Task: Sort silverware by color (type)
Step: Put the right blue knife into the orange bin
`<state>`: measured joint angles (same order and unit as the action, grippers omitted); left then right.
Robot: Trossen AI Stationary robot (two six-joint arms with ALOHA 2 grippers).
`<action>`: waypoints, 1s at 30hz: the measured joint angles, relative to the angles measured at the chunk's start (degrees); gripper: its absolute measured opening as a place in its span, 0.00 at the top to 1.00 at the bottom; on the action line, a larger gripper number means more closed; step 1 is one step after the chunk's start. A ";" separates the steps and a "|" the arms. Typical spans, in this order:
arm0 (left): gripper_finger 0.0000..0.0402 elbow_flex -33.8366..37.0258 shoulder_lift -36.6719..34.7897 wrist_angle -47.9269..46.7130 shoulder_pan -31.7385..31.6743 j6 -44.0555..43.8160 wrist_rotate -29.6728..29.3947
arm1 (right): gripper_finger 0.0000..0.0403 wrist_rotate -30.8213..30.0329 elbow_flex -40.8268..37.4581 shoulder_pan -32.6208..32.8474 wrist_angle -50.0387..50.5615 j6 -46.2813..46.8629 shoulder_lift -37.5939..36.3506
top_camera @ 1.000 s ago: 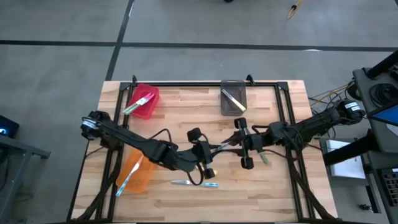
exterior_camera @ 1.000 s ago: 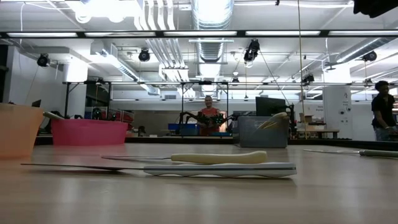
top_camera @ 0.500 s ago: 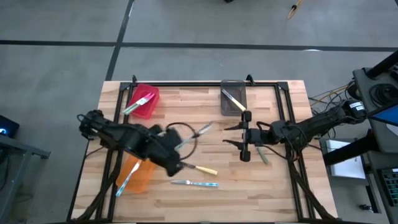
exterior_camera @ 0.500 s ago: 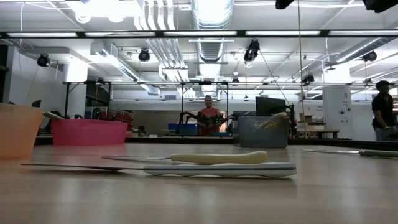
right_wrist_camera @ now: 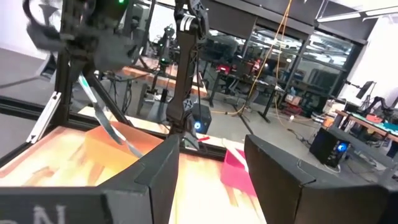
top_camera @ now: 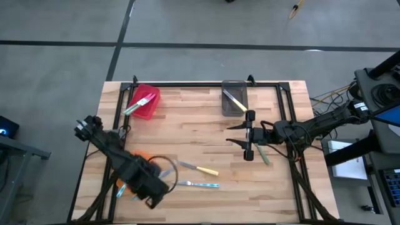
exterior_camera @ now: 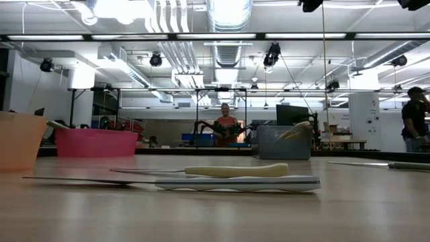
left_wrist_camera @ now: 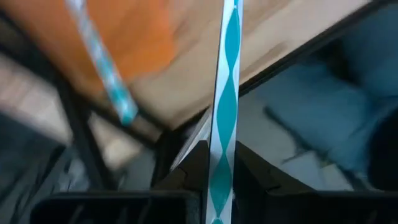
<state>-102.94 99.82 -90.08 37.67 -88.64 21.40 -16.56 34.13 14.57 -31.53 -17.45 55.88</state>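
The left gripper point(top_camera: 164, 181) is hanging over the near-left part of the table point(top_camera: 187, 119), right by the orange bin point(top_camera: 140, 179), and it's pinching a light-blue-handled knife point(left_wrist_camera: 224, 118) — in the left wrist view the wavy blue-and-white handle is sticking straight out from between the pressed-in fingers point(left_wrist_camera: 252, 177). Another blue knife point(top_camera: 120, 189) is lying in that orange bin. The right gripper point(top_camera: 245, 135) is sitting over the right side of the table with its fingers spread and nothing between them. A yellow-handled knife point(top_camera: 201, 169) and a second blue-handled knife point(top_camera: 201, 184) are lying on the wood just beside the left gripper, a green one point(top_camera: 263, 154) is lying near the right arm, one's resting in the red bin point(top_camera: 146, 102) and one in the grey bin point(top_camera: 234, 99).
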 joint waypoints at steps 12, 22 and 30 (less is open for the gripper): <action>0.92 15.08 -1.64 0.08 2.99 -8.31 11.08 | 0.56 0.01 0.00 0.00 -0.05 0.93 0.00; 0.91 20.29 -2.37 0.05 3.69 -5.20 11.88 | 0.56 0.00 0.00 0.00 -0.02 0.19 0.07; 0.91 22.46 -2.28 0.09 3.76 -4.56 12.06 | 0.56 0.00 0.00 0.00 -0.02 -0.15 0.07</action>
<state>-80.48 97.54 -89.99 41.43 -93.21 33.46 -16.56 34.13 14.57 -31.54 -17.60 55.94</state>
